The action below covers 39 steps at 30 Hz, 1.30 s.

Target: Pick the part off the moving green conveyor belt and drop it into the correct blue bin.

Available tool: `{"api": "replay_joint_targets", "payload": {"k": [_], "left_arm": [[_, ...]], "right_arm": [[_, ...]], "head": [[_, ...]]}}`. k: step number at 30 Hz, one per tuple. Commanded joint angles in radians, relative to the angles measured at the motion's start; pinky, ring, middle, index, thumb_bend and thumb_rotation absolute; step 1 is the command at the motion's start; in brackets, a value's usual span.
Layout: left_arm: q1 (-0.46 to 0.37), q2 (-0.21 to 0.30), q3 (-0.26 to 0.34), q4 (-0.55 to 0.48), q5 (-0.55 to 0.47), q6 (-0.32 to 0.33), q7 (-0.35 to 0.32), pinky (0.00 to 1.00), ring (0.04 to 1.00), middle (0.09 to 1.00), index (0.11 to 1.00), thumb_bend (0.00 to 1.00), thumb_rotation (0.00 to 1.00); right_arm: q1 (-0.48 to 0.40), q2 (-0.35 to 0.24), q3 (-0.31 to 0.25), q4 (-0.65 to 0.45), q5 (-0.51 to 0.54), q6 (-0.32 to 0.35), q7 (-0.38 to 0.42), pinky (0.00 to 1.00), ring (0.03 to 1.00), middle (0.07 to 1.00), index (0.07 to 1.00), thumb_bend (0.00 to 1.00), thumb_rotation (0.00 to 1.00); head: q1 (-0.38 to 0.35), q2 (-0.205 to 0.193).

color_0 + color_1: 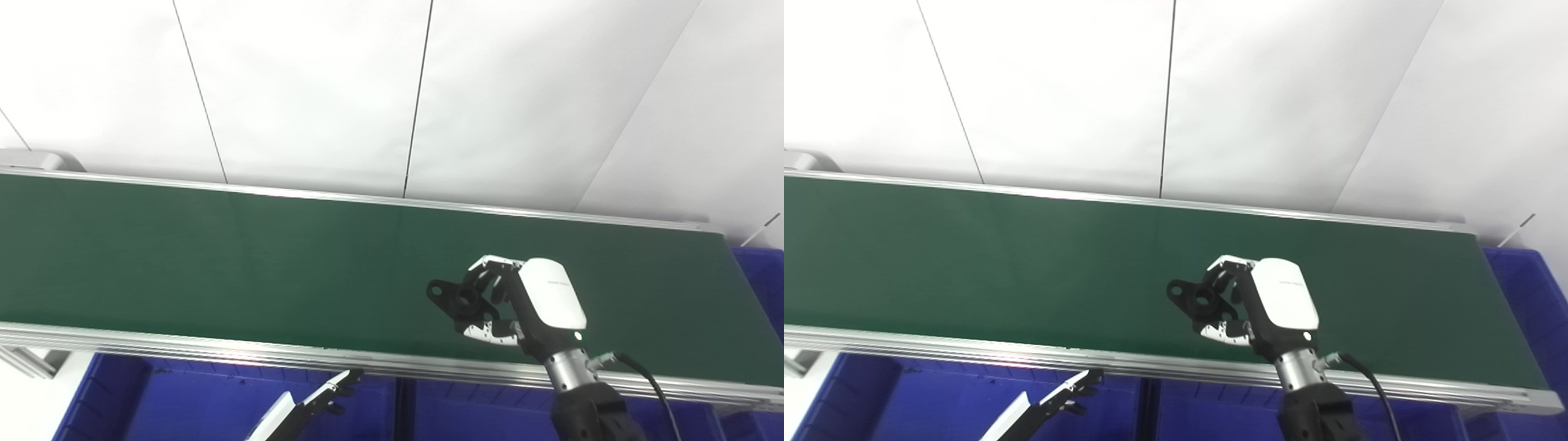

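A black flanged part (458,299) with a round bore and an eared mounting tab sits in my right hand (520,300) over the near half of the green conveyor belt (245,269). The fingers and thumb are closed around it; whether it is lifted off the belt I cannot tell. It also shows in the right eye view (1197,297). My left hand (318,398) is low below the belt's near rail, over a blue bin (202,398), fingers extended and holding nothing.
Blue bins run below the belt's near rail, with another blue bin (759,275) at the belt's right end. An aluminium rail (184,346) edges the belt's near side. A white panelled wall stands behind. A black cable (649,380) trails from my right wrist.
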Motion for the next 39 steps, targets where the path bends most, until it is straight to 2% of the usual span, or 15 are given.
{"api": "replay_joint_targets", "payload": {"k": [1, 4, 10, 12, 14, 17, 19, 23, 30, 34, 35, 37, 38, 39], "left_arm": [[0.002, 0.011, 0.016, -0.036, -0.024, -0.034, -0.011, 0.75, 0.872, 0.926, 0.943, 0.88, 0.51], [0.001, 0.015, 0.030, -0.039, -0.035, -0.034, -0.022, 0.75, 0.871, 0.927, 0.943, 0.87, 0.50], [-0.003, 0.019, 0.061, -0.050, -0.068, -0.034, -0.058, 0.75, 0.862, 0.925, 0.937, 0.87, 0.50], [-0.005, 0.020, 0.076, -0.054, -0.080, -0.034, -0.082, 0.74, 0.865, 0.923, 0.933, 0.87, 0.51], [-0.004, 0.020, 0.092, -0.060, -0.086, -0.034, -0.104, 0.74, 0.868, 0.924, 0.933, 0.87, 0.51], [-0.001, 0.016, 0.117, -0.070, -0.098, -0.034, -0.139, 0.73, 0.870, 0.924, 0.934, 0.87, 0.52], [0.001, 0.012, 0.133, -0.075, -0.107, -0.034, -0.162, 0.74, 0.869, 0.922, 0.932, 0.88, 0.51], [0.012, 0.004, 0.166, -0.090, -0.116, -0.034, -0.202, 0.74, 0.865, 0.916, 0.937, 0.88, 0.51], [0.032, -0.014, 0.222, -0.120, -0.124, -0.033, -0.265, 0.73, 0.857, 0.915, 0.937, 0.88, 0.49], [0.042, -0.024, 0.245, -0.132, -0.125, -0.033, -0.288, 0.73, 0.853, 0.912, 0.936, 0.88, 0.48], [0.045, -0.026, 0.251, -0.135, -0.127, -0.033, -0.295, 0.73, 0.852, 0.910, 0.935, 0.88, 0.49], [0.051, -0.032, 0.262, -0.139, -0.125, -0.033, -0.306, 0.73, 0.850, 0.909, 0.934, 0.88, 0.49], [0.053, -0.034, 0.267, -0.141, -0.124, -0.033, -0.312, 0.73, 0.850, 0.909, 0.933, 0.88, 0.49], [0.056, -0.036, 0.272, -0.143, -0.123, -0.033, -0.317, 0.73, 0.850, 0.909, 0.933, 0.88, 0.49]], "right_arm": [[0.030, -0.003, -0.010, -0.051, 0.006, -0.045, -0.010, 0.26, 0.343, 0.473, 0.555, 0.51, 0.00], [0.101, -0.006, -0.001, -0.060, 0.006, -0.066, -0.024, 0.29, 0.357, 0.485, 0.551, 0.51, 0.00], [0.203, -0.007, 0.028, -0.065, -0.022, -0.061, -0.012, 0.32, 0.378, 0.506, 0.537, 0.51, 0.00], [0.231, -0.008, 0.041, -0.052, -0.026, -0.055, 0.000, 0.29, 0.437, 0.459, 0.521, 0.52, 0.00], [0.244, -0.008, 0.050, -0.037, -0.030, -0.052, 0.003, 0.24, 0.443, 0.425, 0.522, 0.52, 0.00], [0.250, -0.007, 0.063, -0.023, -0.033, -0.028, 0.032, 0.21, 0.444, 0.467, 0.495, 0.52, 0.00], [0.249, -0.007, 0.072, -0.001, -0.039, -0.020, 0.048, 0.20, 0.406, 0.490, 0.490, 0.52, 0.00], [0.231, -0.009, 0.086, 0.051, -0.050, -0.006, 0.088, 0.25, 0.405, 0.502, 0.489, 0.52, 0.00], [0.180, -0.002, 0.110, 0.160, -0.121, 0.023, 0.127, 0.25, 0.405, 0.501, 0.489, 0.52, 0.00], [0.168, 0.004, 0.122, 0.164, -0.168, 0.086, 0.191, 0.22, 0.402, 0.503, 0.491, 0.52, 0.00], [0.166, 0.005, 0.127, 0.164, -0.185, 0.101, 0.202, 0.20, 0.331, 0.488, 0.492, 0.52, 0.00], [0.167, 0.008, 0.131, 0.152, -0.214, 0.136, 0.229, 0.19, 0.276, 0.476, 0.493, 0.53, 0.00], [0.174, 0.013, 0.127, 0.135, -0.225, 0.154, 0.240, 0.19, 0.275, 0.475, 0.494, 0.53, 0.00], [0.183, 0.017, 0.122, 0.116, -0.233, 0.170, 0.246, 0.26, 0.362, 0.516, 0.547, 0.55, 0.04]], "head": [[-0.017, 0.011], [-0.040, 0.033], [-0.071, 0.086], [-0.077, 0.100], [-0.082, 0.113], [-0.092, 0.126], [-0.095, 0.140], [-0.095, 0.163], [-0.103, 0.193], [-0.104, 0.199], [-0.106, 0.203], [-0.108, 0.203], [-0.108, 0.203], [-0.108, 0.205]]}}
